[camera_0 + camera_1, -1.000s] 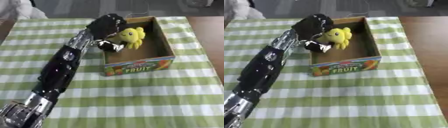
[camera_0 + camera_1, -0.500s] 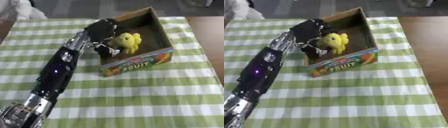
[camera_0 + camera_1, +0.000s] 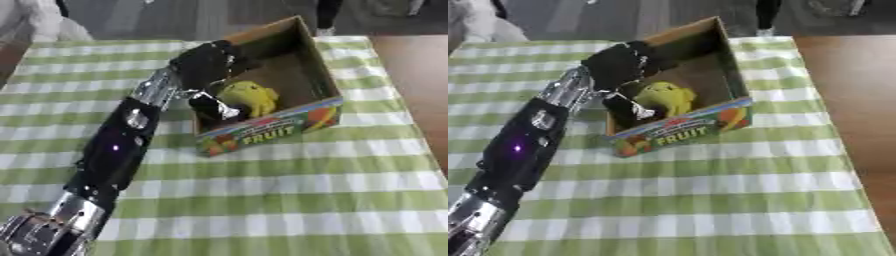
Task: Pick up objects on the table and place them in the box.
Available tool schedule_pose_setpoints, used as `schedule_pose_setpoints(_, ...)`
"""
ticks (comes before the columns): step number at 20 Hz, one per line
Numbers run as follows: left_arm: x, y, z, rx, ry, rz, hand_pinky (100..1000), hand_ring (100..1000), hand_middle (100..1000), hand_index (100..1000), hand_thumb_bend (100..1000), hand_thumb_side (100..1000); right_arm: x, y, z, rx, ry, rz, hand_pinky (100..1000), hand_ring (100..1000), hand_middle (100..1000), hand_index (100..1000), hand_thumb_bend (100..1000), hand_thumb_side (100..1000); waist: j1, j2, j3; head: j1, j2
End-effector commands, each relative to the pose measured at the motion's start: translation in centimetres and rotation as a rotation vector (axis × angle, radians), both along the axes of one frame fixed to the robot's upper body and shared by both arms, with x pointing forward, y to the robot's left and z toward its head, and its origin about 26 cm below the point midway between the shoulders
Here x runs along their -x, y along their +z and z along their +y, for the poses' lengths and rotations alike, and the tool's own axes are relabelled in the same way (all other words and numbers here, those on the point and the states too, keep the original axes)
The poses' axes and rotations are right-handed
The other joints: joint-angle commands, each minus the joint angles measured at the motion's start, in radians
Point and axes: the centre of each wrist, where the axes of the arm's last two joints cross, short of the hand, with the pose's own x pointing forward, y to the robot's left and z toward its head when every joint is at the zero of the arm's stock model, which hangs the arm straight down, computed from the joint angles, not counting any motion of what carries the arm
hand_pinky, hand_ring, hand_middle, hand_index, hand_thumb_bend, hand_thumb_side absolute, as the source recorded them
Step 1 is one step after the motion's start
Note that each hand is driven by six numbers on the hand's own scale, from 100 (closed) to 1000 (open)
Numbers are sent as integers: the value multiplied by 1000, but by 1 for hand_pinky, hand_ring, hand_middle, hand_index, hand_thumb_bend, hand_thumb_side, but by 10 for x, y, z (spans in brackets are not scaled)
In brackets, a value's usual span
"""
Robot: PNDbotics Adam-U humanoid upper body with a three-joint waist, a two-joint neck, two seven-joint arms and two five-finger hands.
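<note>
An open cardboard box (image 3: pixel 302 67) with a colourful "FRUIT" label on its front (image 3: pixel 267 134) stands askew on the green-and-white checked cloth. A yellow plush toy (image 3: pixel 249 97) lies inside it, near the front left. My left arm (image 3: pixel 118 145) comes up from the lower left, and my black left hand (image 3: pixel 206 62) hangs over the box's left wall, partly inside. A black and silver part (image 3: pixel 217 107) shows just left of the toy, touching or nearly touching it. It belongs to the hand. My right hand shows in neither view.
The checked cloth (image 3: pixel 710 200) covers the table down to the near edge. Bare brown tabletop (image 3: pixel 850 90) runs along the right side. A person in white (image 3: pixel 39 25) and dark legs (image 3: pixel 328 12) stand past the far edge.
The box has turned counterclockwise, so its label now slants up to the right. My left hand has stayed at its left wall, and the yellow toy has shifted towards the front inside the box.
</note>
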Motion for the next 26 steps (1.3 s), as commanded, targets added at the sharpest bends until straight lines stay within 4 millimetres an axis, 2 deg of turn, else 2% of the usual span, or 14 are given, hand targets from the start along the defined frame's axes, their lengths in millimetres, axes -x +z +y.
schedule_pose_setpoints(1, 1, 16, 4, 29, -1, -56, 800, 856, 787, 1000, 338, 912, 3, 8, 1, 2, 11, -32, 806, 879, 552, 831, 100, 544, -4, -21, -1, -2, -16)
schedule_pose_setpoints(3, 1, 15, 4, 57, -9, -62, 794, 841, 774, 1000, 323, 909, 3, 8, 1, 2, 11, -32, 806, 880, 552, 831, 100, 544, -4, -21, 0, -3, -18)
schedule_pose_setpoints(7, 3, 21, 5, 177, -52, -103, 775, 795, 740, 1000, 238, 897, 3, 7, 1, 1, 11, -29, 806, 880, 551, 831, 100, 544, -4, -22, 1, -8, -17)
schedule_pose_setpoints(17, 17, 46, 7, 399, -134, -152, 764, 751, 703, 972, 182, 856, 4, 5, 0, 1, 5, -21, 806, 880, 551, 831, 100, 543, -3, -28, 13, -16, -8)
schedule_pose_setpoints(26, 48, 70, 19, 718, -278, -207, 681, 584, 548, 792, 119, 797, 4, 4, -5, -3, -24, -19, 805, 878, 553, 830, 100, 539, -7, -41, 43, -46, 20)
